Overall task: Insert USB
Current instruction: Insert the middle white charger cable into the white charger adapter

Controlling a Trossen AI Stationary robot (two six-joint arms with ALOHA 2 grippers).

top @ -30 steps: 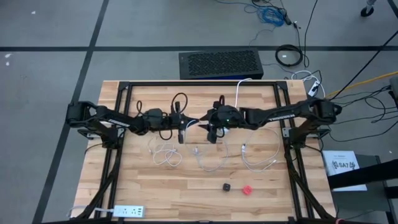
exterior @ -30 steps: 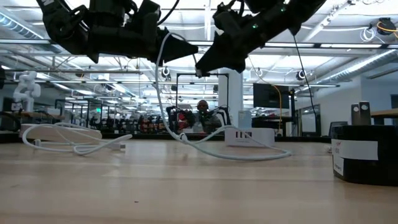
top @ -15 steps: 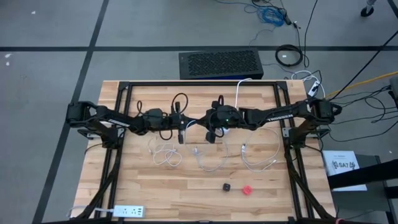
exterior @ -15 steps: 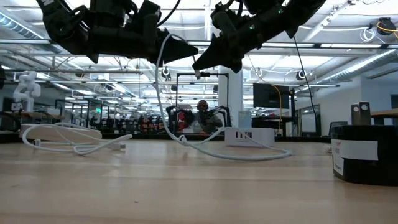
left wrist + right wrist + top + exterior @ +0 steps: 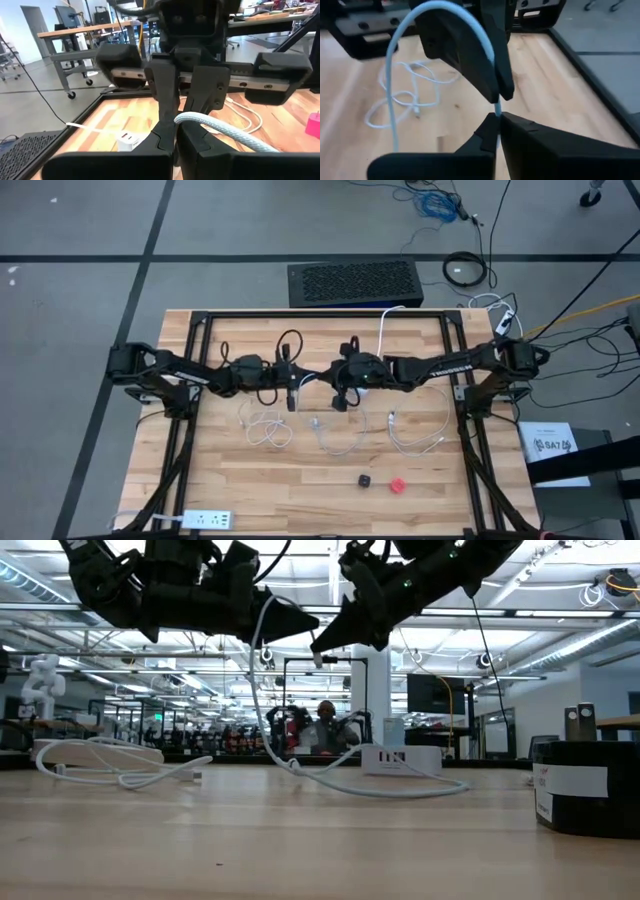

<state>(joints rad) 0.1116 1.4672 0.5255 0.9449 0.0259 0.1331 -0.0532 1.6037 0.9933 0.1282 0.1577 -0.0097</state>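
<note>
Both tools meet tip to tip above the tabletop [image 5: 250, 480]. Left tool [image 5: 292, 392] clenched on the white cable [image 5: 220, 131]; right tool [image 5: 338, 394] clamped on its free end — the cable loops from the left tool down to the table, plug axis unclear.
</note>
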